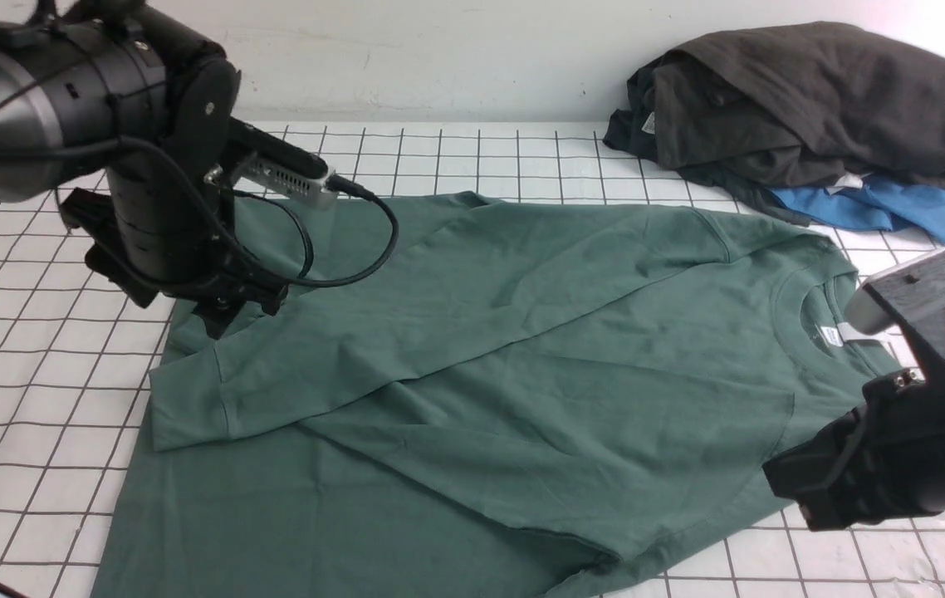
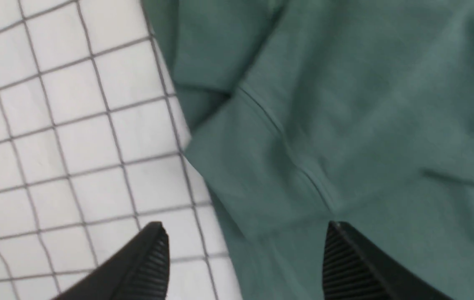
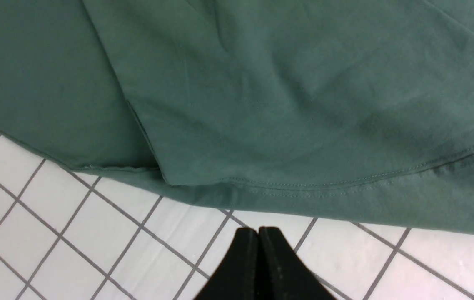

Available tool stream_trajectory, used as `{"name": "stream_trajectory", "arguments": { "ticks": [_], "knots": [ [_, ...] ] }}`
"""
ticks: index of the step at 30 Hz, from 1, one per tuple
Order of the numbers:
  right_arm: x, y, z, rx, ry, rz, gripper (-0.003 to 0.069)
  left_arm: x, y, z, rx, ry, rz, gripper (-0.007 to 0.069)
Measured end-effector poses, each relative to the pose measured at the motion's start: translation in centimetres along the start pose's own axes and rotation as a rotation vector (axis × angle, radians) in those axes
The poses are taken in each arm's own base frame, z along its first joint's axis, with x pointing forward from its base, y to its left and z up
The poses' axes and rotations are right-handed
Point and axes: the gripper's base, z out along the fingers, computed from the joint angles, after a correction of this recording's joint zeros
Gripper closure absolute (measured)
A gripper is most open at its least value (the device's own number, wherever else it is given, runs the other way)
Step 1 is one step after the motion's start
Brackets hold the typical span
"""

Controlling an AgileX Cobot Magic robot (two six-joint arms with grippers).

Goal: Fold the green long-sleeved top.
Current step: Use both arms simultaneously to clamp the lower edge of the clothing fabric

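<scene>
With the green long-sleeved top (image 1: 522,357) laid flat on the gridded counter (image 1: 439,158), its long axis runs side to side: ribbed neck (image 1: 813,311) toward the robot's right, hem toward its left. One sleeve lies crossed over the body, with its cuff (image 1: 186,407) at the left edge of the cloth.

Left pincer (image 2: 245,233): spread wide, empty, poised above that cuff end. One fingertip is over bare counter and the other over green fabric, so the garment's edge falls between them. The wrist view is blurred, but it does not touch the cloth.

Right pincer (image 3: 258,241): tips pressed together, holding nothing. It is over bare counter just beside the near stitched edge on the neck side, with the cloth lying ahead of the tips.

Judgement: the left arm is nearer a graspable edge and is already straddling it. The right would need to part its tips before taking the edge ahead of it.

Dark garment pile (image 1: 813,100) and blue garment (image 1: 879,208) sit at far right, clear of both arms.
</scene>
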Motion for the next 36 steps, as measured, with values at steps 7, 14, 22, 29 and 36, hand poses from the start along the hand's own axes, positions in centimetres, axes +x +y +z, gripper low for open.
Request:
{"name": "stream_trajectory", "arguments": {
  "ticks": [7, 14, 22, 29, 36],
  "knots": [
    [-0.1, 0.1, 0.0, -0.009, -0.007, -0.007, 0.0669, 9.6, -3.4, 1.6, 0.129, 0.106, 0.493, 0.0166],
    [-0.2, 0.3, 0.0, -0.037, -0.026, -0.041, 0.0669, 16.2, -4.1, 5.8, 0.182, 0.131, 0.863, 0.0166],
    [-0.2, 0.6, 0.0, -0.063, -0.027, -0.053, 0.0669, 18.0, -4.5, 7.6, 0.163, 0.039, 0.968, 0.0214],
    [-0.2, 0.7, 0.0, -0.074, -0.028, -0.051, 0.0669, 17.6, -4.2, 6.8, 0.097, -0.07, 0.984, 0.053],
    [-0.3, 0.7, 0.0, -0.076, -0.03, -0.05, 0.0669, 17.6, -3.7, 4.6, 0.057, -0.176, 0.895, 0.062]
  ]
}}
